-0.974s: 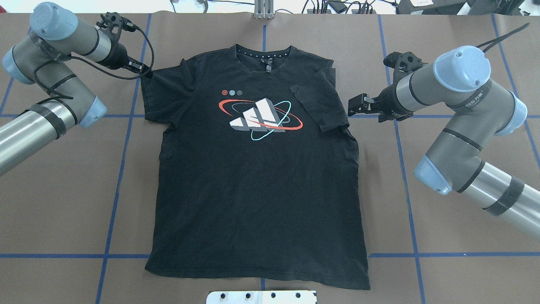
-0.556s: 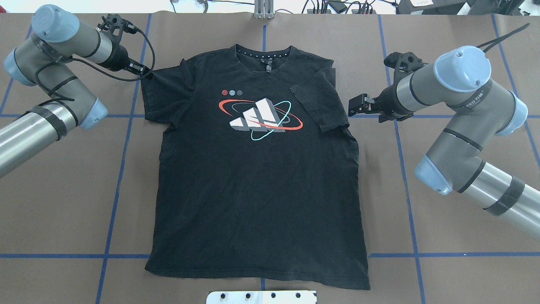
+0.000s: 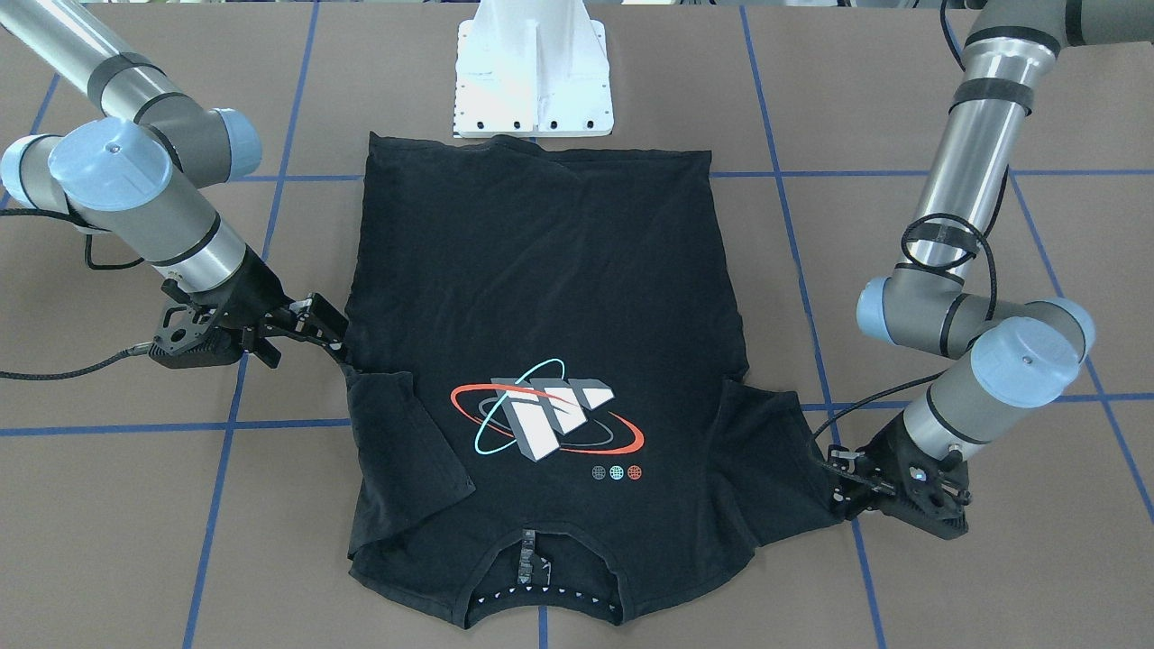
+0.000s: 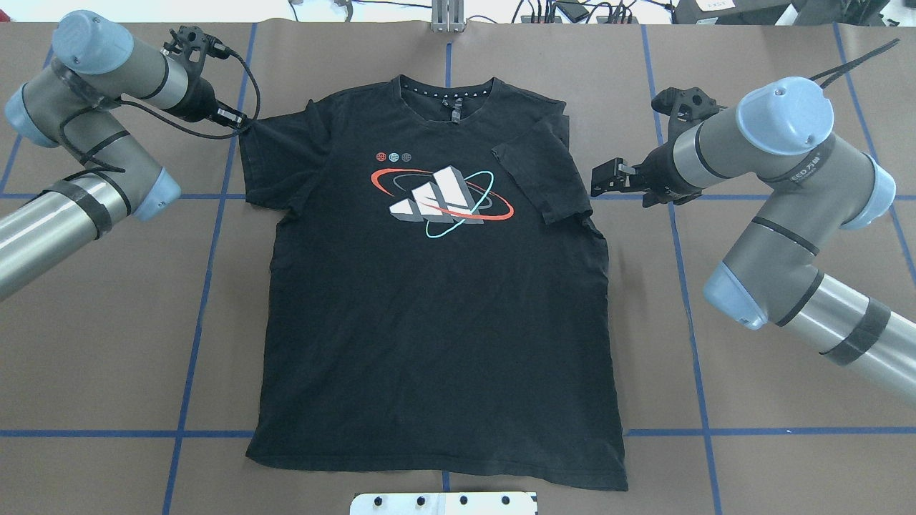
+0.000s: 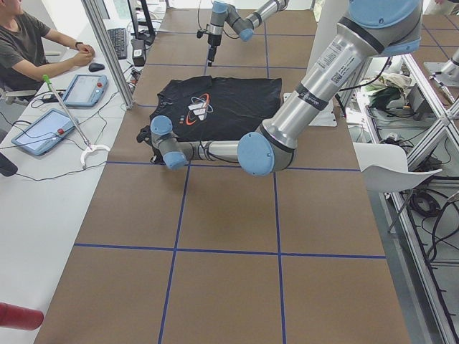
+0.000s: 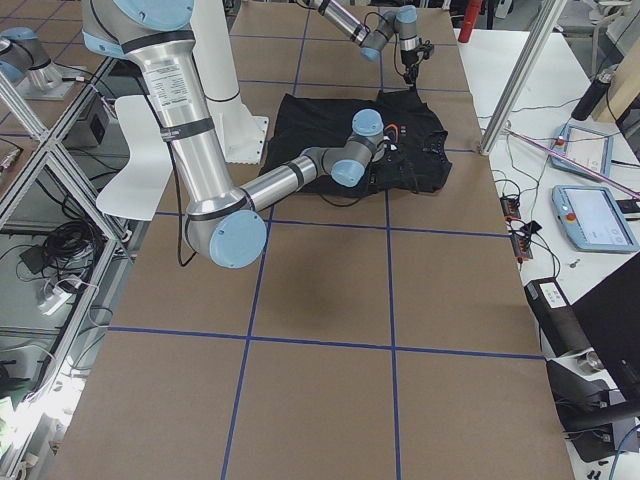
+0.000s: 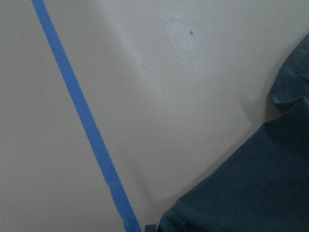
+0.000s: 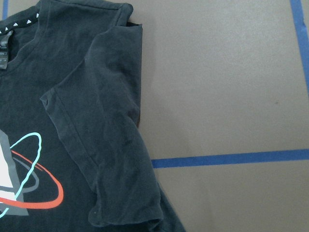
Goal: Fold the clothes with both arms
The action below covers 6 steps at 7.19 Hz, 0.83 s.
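Since the earlier frame, the left gripper (image 4: pixel 238 119) had drawn slightly outward, pinching the sleeve hem of the black t-shirt (image 4: pixel 436 322). The right gripper (image 4: pixel 600 180) had held position, fingers spread, just beside the folded-in sleeve. The shirt lay flat, print up, its soft knit lightly creased, on the matte brown table (image 4: pixel 751 465).

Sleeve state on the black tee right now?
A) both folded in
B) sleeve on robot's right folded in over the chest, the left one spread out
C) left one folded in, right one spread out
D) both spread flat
B: the right sleeve lies folded in over the chest of the t-shirt beside the print, while the left sleeve is spread outward with the left gripper at its edge.
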### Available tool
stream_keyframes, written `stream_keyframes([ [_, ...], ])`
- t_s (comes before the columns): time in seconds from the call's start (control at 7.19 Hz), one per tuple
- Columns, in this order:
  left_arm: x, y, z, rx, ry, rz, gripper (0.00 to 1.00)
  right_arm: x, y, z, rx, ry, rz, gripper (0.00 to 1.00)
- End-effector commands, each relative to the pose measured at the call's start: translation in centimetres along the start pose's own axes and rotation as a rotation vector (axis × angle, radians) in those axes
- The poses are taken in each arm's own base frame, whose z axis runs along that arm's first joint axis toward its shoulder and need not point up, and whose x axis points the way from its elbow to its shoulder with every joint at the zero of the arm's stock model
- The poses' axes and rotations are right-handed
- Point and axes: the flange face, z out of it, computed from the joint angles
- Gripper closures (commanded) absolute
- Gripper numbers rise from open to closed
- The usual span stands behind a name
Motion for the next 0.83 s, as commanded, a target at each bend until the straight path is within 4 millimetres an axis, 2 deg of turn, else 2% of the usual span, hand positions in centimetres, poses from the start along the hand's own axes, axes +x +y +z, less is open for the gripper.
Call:
stream_keyframes([
  [0.0,-0.4,-2.1,-3.6,0.050,0.016,0.003,1.00,0.0,0.0,0.0,-0.002,0.000,0.000,0.01],
  [0.14,-0.4,-0.2,-6.1,0.036,0.061,-0.001,1.00,0.0,0.0,-0.1,-0.003,-0.002,0.000,0.01],
  [0.28,1.7,0.7,-9.3,0.051,0.082,-0.047,1.00,0.1,-0.3,-0.3,-0.002,-0.004,0.002,0.01],
  [0.42,5.9,-1.0,-11.7,0.034,0.078,-0.202,1.00,0.2,-0.4,-0.4,-0.001,-0.004,0.004,0.01],
  [0.56,10.2,-3.1,-11.8,0.050,0.083,-0.250,1.00,0.1,-0.5,-0.5,0.001,-0.005,0.004,0.01],
  [0.7,16.0,-4.1,-9.6,0.042,0.092,-0.292,1.00,0.1,-0.5,-0.5,0.003,-0.005,0.004,0.01],
])
